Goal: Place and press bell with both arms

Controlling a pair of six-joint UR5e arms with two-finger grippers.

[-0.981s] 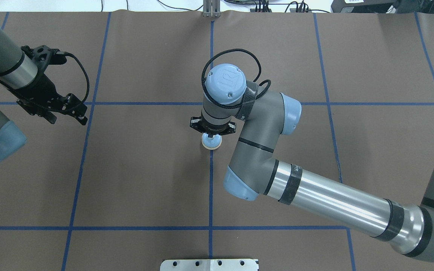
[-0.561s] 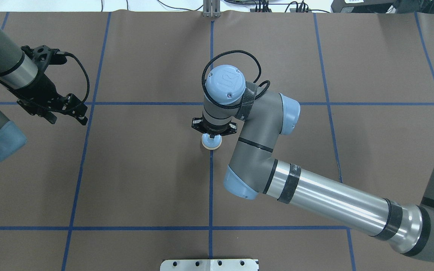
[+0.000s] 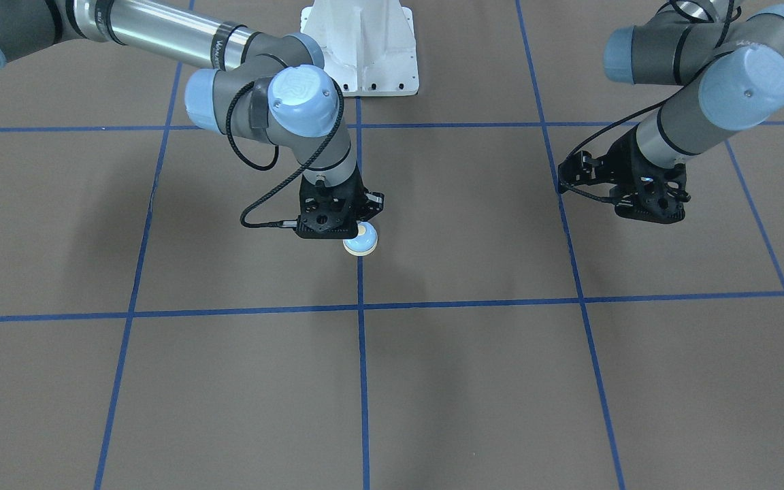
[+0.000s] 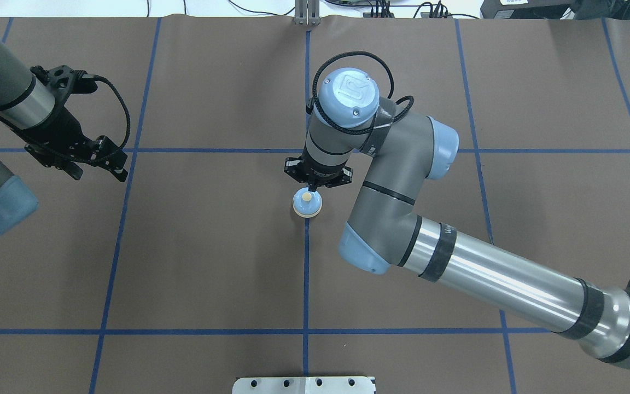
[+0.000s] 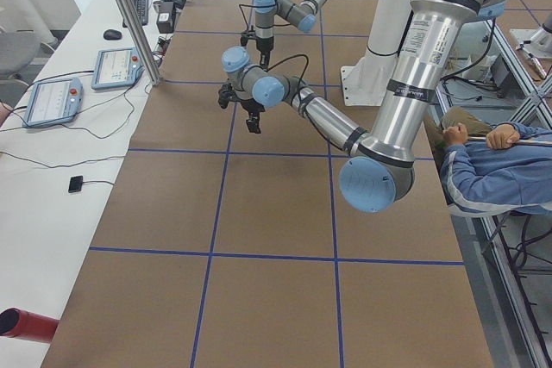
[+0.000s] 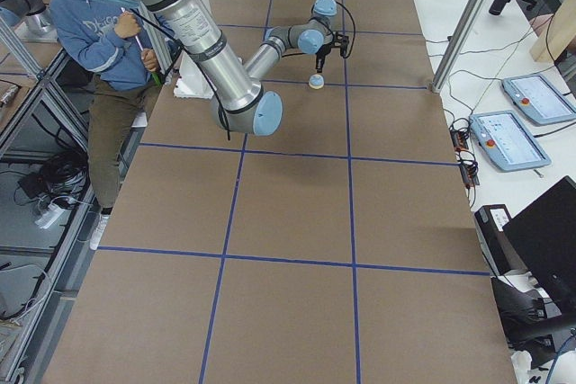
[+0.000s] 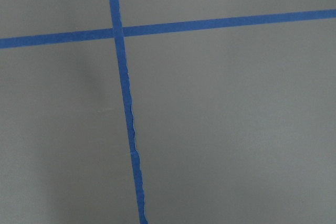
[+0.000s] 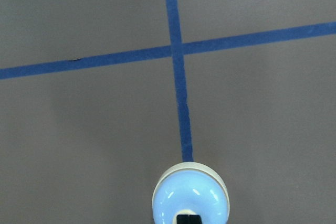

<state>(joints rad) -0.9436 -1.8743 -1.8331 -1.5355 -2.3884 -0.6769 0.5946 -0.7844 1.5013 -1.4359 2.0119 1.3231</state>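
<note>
The light-blue bell with its cream base and button stands on the brown mat, on a blue tape line near the table's middle. It also shows in the front view, the right-side view and the right wrist view. My right gripper points down, shut and empty, just above and slightly beyond the bell; its dark fingertips hang over the dome. My left gripper hovers open and empty far to the left of the bell, seen also in the front view.
Blue tape lines divide the brown mat into squares. The white pedestal base stands at the robot's side of the table. A metal post stands at the far edge. A person sits beside the table.
My right gripper has risen off the bell's button and shifted a little away toward the far side; the cream button now shows. The bell and the left arm stay put.
</note>
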